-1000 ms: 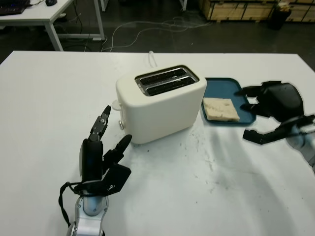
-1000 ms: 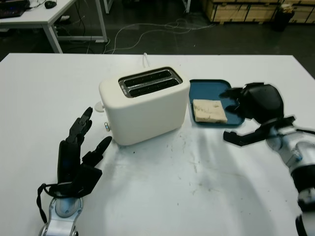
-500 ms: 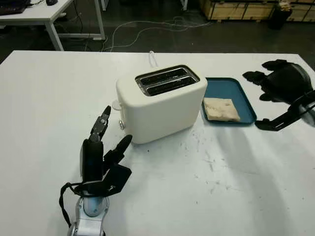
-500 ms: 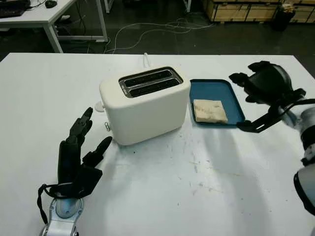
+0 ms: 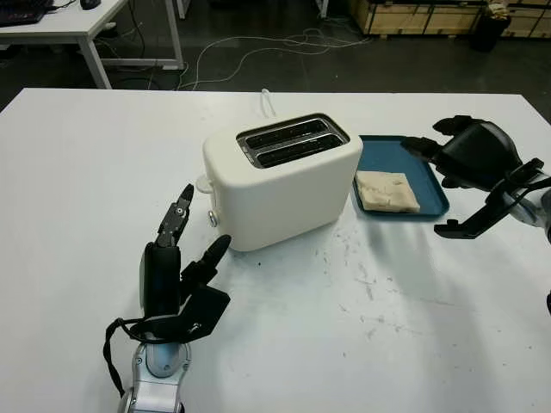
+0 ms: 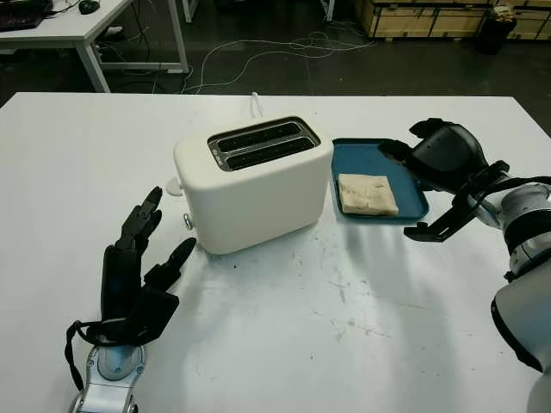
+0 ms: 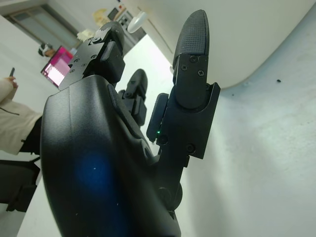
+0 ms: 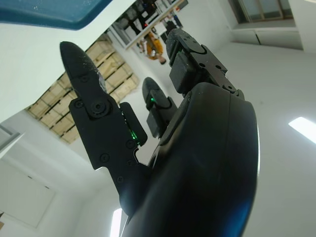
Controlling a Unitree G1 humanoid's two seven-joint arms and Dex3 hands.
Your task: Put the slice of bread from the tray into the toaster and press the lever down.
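Observation:
A cream two-slot toaster (image 5: 284,189) stands mid-table with both slots (image 5: 291,142) empty; its lever knob (image 5: 213,218) is on the end facing my left hand. To its right, a slice of bread (image 5: 387,191) lies flat in the blue tray (image 5: 392,153). My right hand (image 5: 441,176) hovers at the tray's right edge, open and holding nothing, fingers pointing toward the bread. My left hand (image 5: 200,225) hovers open above the table in front of the toaster's lever end, a short gap from it. The toaster's wall (image 7: 247,39) is close by in the left wrist view.
The toaster's white cord (image 5: 267,101) runs off behind it. The tabletop (image 5: 362,292) in front of the toaster is scuffed. Beyond the table are another white table (image 5: 69,26), floor cables (image 5: 258,52) and wooden crates (image 5: 413,17). A person (image 7: 12,116) stands far off.
My right hand lifted away to the far right, then came back left and lower to the tray's right edge. The left hand, bread and toaster have not moved.

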